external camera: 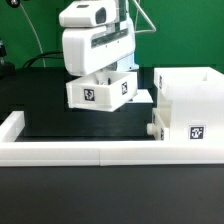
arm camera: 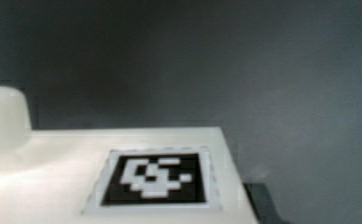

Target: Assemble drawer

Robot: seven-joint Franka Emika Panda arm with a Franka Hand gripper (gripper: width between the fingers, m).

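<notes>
The gripper (external camera: 103, 78) is clamping a tagged white tray (external camera: 102, 90) and holding it over the black table (external camera: 45, 105). Nearest, the low white wall (external camera: 60, 150) is bordering the table. On the exterior view's right, the shell (external camera: 188, 108) is standing, a second tray (external camera: 160, 128) seemingly touching it. The fingers are hiding behind the tray; the wrist view is blurring its tag (arm camera: 157, 178).

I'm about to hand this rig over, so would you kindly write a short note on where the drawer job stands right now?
Gripper: down on a small tray, apparently gripping it and holding it above the black table; the fingers are hidden, so the grip is unconfirmed.
Shell: on the exterior view's right, upright, with a second tray partly slid into its lower opening.
Done: one tray partly in.
Left: bring the held tray to the shell, slide it in, and push both home.
</notes>
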